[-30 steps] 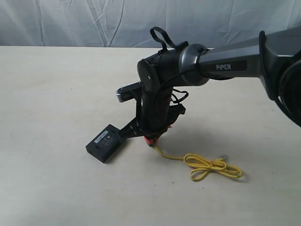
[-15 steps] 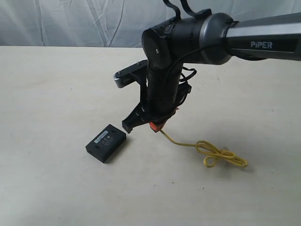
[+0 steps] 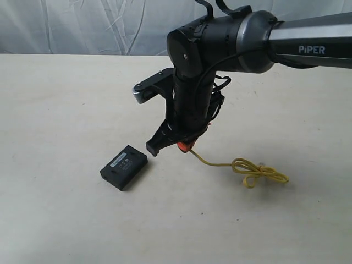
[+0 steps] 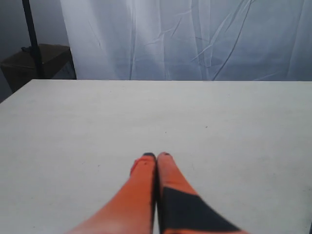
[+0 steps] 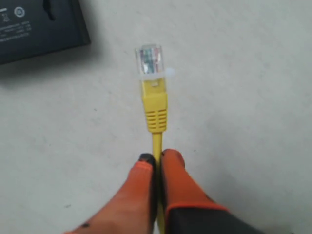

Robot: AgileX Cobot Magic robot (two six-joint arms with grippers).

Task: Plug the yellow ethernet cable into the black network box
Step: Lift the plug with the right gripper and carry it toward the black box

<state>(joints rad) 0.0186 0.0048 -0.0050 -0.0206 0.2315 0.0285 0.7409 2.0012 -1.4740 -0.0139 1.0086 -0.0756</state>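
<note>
The right arm (image 3: 220, 38) reaches in from the right of the exterior view and bends down over the middle of the pale tabletop (image 3: 66, 99). The right jaws are closed tight on the yellow ethernet cable (image 3: 258, 171), pinching the cord just behind its yellow boot. In the right wrist view the two orange fingertips (image 5: 171, 162) meet around the cord, and the clear plug (image 5: 149, 60) sticks out free beyond them (coloured wires show faintly through the plastic). From the jaws, which hang above the tabletop, the cord slopes down to the right in the exterior view. It reaches the tabletop there, and the rest of it lies in a loose bow-like bundle.

The black network box (image 3: 124, 166) lies flat on the tabletop, down and to the left of the right jaws in the exterior view, near them but apart. A pale label strip (image 3: 117, 160) runs along its top. In the right wrist view one corner of the box shows, off to the side of the plug's line, with bare tabletop between box and plug. The cable is not plugged into the box.

The left jaws are pressed together with nothing between them. Their orange fingers (image 4: 142, 190) meet over bare tabletop, and a white cloth (image 4: 195, 39) hangs behind the far edge.
</note>
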